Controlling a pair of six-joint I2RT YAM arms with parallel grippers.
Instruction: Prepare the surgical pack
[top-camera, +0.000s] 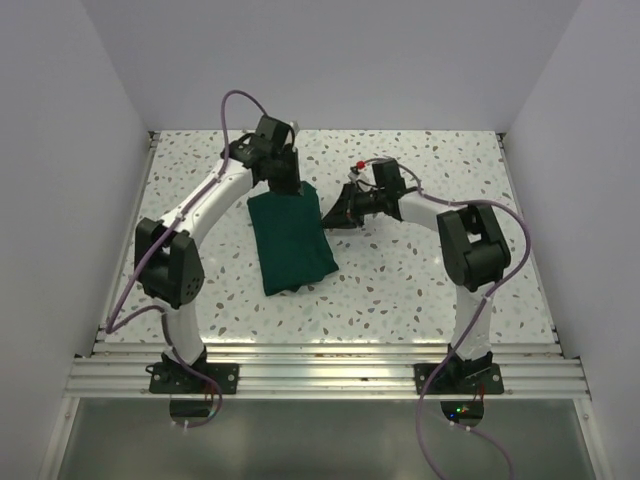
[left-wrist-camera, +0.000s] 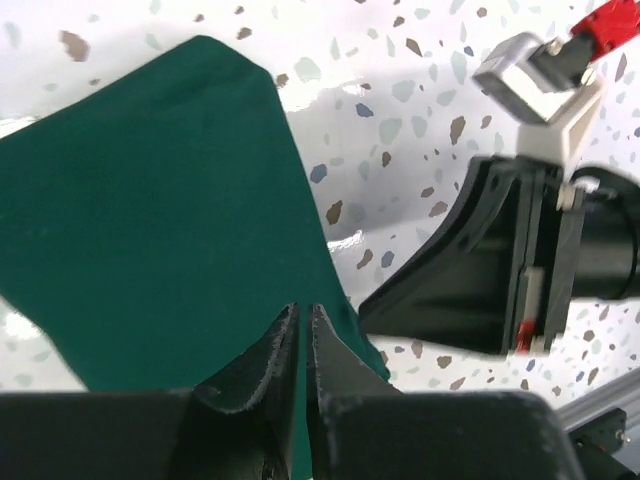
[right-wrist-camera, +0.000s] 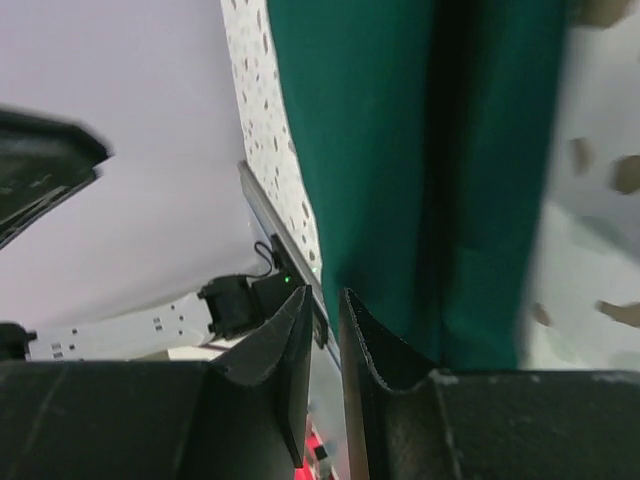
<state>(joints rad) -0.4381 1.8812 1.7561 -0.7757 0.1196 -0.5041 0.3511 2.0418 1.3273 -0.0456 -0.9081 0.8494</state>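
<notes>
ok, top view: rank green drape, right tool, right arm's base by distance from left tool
1. green drape, at its far edge.
2. right tool, beside the drape's far right corner.
3. right arm's base, near edge, right.

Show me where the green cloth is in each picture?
Top view: green cloth lies mid-table, between the arms.
Left wrist view: it fills the left half.
Right wrist view: it hangs down the upper middle.
Shared landmark: the speckled table.

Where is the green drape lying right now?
In the top view the folded green drape lies on the speckled table, left of centre, between the two arms; the left gripper is at its far edge, the right gripper beside its far right corner.
</notes>
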